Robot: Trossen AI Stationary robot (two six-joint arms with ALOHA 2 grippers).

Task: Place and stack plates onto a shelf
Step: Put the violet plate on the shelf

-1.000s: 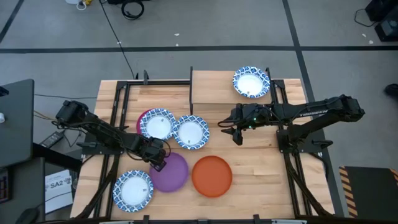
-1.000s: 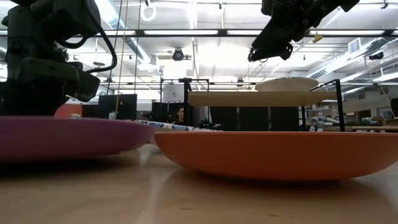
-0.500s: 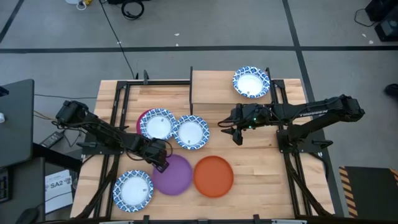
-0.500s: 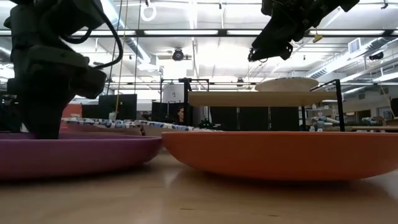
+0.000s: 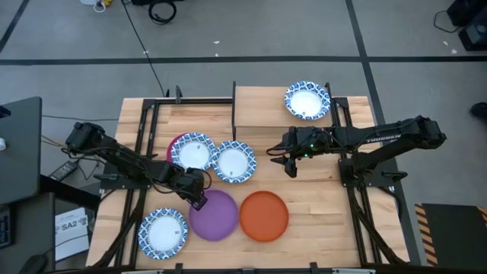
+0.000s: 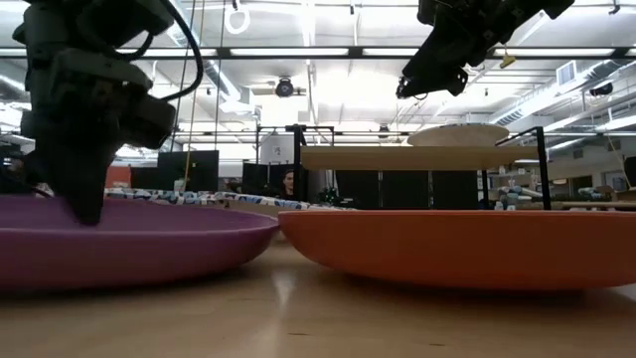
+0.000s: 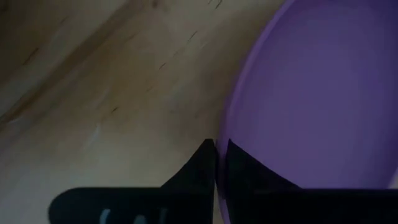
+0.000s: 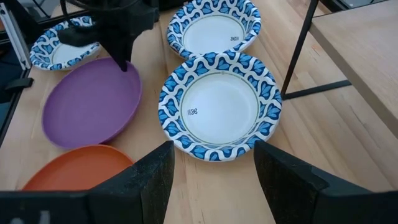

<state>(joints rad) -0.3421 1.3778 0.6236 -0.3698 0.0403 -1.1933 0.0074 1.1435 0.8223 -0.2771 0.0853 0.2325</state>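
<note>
My left gripper is shut on the purple plate, which lies on the table next to the orange plate. Blue-rimmed white plates lie at the near left, at mid-table, and on a magenta plate, another white one. One more rests on the shelf. My right gripper hangs open above the table, right of the middle plate. My left gripper pinches the purple plate's rim at its far-left side, one finger outside the rim and one inside the plate. The fingers point down from above. The plate stays on the table.
Black metal frames run along both sides of the table, and the shelf's thin legs stand near the middle plates. Bare wood lies right of the orange plate.
My left gripper has shut on the purple plate's rim. The purple plate has slid a little toward the table's right edge, and the orange plate has shifted right with it.
</note>
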